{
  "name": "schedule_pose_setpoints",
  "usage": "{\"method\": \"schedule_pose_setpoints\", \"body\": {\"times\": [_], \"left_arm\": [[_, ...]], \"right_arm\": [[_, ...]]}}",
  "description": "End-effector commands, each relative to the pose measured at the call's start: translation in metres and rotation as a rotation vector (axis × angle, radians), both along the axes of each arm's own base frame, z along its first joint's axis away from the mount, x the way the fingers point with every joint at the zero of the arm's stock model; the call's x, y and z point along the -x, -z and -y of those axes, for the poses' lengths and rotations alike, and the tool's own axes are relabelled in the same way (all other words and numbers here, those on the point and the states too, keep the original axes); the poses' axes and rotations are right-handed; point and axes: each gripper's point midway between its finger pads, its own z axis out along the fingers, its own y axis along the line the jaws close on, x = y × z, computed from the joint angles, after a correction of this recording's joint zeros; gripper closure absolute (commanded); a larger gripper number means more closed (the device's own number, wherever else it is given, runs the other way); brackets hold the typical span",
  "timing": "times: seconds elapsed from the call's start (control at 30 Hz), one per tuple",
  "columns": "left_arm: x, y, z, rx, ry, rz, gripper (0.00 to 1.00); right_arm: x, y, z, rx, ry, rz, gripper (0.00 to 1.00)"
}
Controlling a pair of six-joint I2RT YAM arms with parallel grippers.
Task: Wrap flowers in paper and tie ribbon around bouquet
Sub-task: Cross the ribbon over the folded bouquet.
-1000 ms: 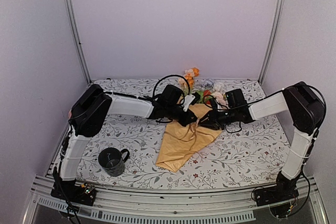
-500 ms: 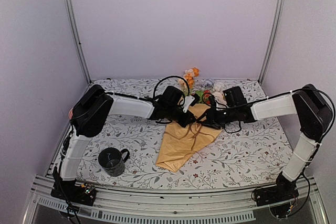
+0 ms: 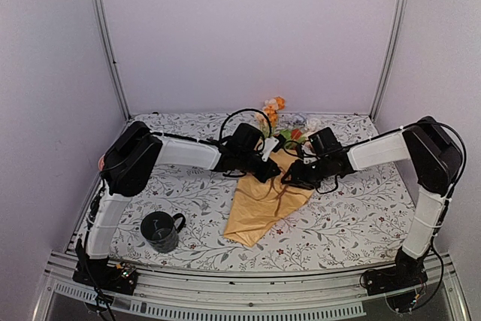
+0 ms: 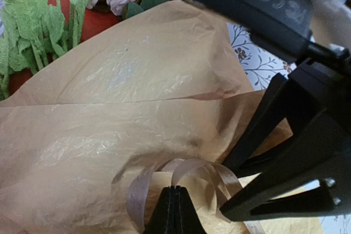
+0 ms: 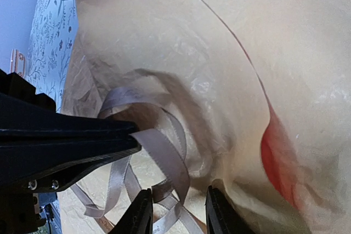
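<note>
Leafy-print tablecloth (image 3: pixel 361 216) lies under me, with a dark mug (image 3: pixel 159 231) well off to my left near the front edge. The bouquet (image 3: pixel 263 204) lies mid-table, its mustard paper (image 4: pixel 137 80) cone pointing toward my bases and the flowers (image 3: pixel 274 107) spilling out at the far end. My left gripper (image 4: pixel 173 193) is pinched fully together, on the ribbon (image 5: pixel 164 154) as far as I can judge, and the strand curls in loose loops over the cone's waist. What's new is on the other side — my right gripper (image 5: pixel 178 193) has dipped a little over the last second, still just beside the left one. Its fingers have spread from narrow to partly apart, with ribbon strands running between them but not clamped. I read this as lining up a hand-off or pull-through for the knot — the loops are slack, so the tie isn't cinched yet.
</note>
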Motion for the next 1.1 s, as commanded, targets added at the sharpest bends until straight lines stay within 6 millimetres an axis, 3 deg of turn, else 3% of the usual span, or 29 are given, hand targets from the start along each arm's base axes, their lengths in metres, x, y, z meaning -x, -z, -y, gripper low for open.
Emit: {"method": "schedule_pose_setpoints", "body": {"times": [0.0, 0.1, 0.2, 0.37, 0.57, 0.67, 0.77, 0.97, 1.07], "left_arm": [[-0.005, -0.008, 0.000, 0.006, 0.003, 0.020, 1.00], [-0.006, -0.010, -0.002, 0.001, -0.004, 0.028, 1.00], [-0.010, -0.018, -0.005, -0.001, -0.023, 0.054, 1.00], [-0.017, -0.031, -0.015, -0.038, -0.063, 0.122, 1.00], [-0.014, -0.070, -0.019, -0.017, -0.045, 0.203, 1.00], [-0.018, -0.078, -0.025, -0.054, -0.043, 0.271, 1.00], [-0.027, -0.072, -0.030, -0.121, -0.054, 0.327, 1.00], [-0.054, -0.037, -0.040, -0.277, -0.120, 0.381, 1.00], [-0.065, -0.029, -0.046, -0.315, -0.174, 0.388, 0.98]], "right_arm": [[-0.010, 0.004, -0.003, 0.041, -0.002, 0.017, 0.71], [-0.014, 0.004, -0.003, 0.048, -0.007, 0.023, 0.90], [-0.014, 0.003, -0.001, 0.044, -0.006, 0.024, 1.00], [-0.015, -0.004, 0.006, 0.022, -0.001, 0.030, 1.00], [-0.009, 0.000, 0.009, -0.009, -0.031, 0.010, 1.00], [-0.005, 0.000, 0.006, -0.030, -0.061, 0.008, 1.00], [-0.002, -0.002, 0.002, -0.054, -0.084, 0.012, 0.99], [0.001, 0.001, 0.002, -0.059, -0.092, 0.002, 0.99], [0.001, 0.000, 0.001, -0.064, -0.096, 0.000, 0.99]]}}
